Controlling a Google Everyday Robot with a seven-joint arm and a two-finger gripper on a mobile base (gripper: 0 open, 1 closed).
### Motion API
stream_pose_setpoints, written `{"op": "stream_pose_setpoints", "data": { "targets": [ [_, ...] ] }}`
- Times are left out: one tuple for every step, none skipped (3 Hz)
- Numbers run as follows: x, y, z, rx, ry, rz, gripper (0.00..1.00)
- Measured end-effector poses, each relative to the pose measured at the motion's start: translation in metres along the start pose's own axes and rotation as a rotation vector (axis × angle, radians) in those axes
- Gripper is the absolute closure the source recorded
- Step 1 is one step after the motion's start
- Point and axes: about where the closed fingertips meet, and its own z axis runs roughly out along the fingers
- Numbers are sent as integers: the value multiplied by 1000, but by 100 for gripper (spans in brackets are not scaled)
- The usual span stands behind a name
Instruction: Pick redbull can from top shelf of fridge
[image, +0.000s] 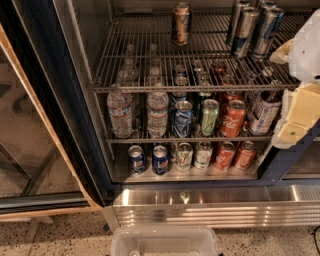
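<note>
At the right edge of the view, the tool (296, 117) hangs in front of the fridge (55, 110), about level with the front bar of the top shelf (150, 88) and reaching down beside the middle rack. Whether it is wide or narrow I cannot tell. The redbull can (266, 31) stands upright at the back right of that shelf, close against three others like it and well apart from the brown can (181, 22) farther left. The step in hand looks like the approach, as the tool is not yet at any can. The next move calls for raising the tool above the front bar and reaching deep over the rack. It should then close round one slim can without knocking its neighbours over.
</note>
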Motion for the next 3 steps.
{"op": "stream_pose_setpoints", "data": {
  "targets": [
    [-8, -3, 13, 37, -70, -11, 0],
    [-29, -35, 24, 129, -172, -1, 0],
    [-35, -69, 30, 204, -318, 57, 0]
  ]
}}
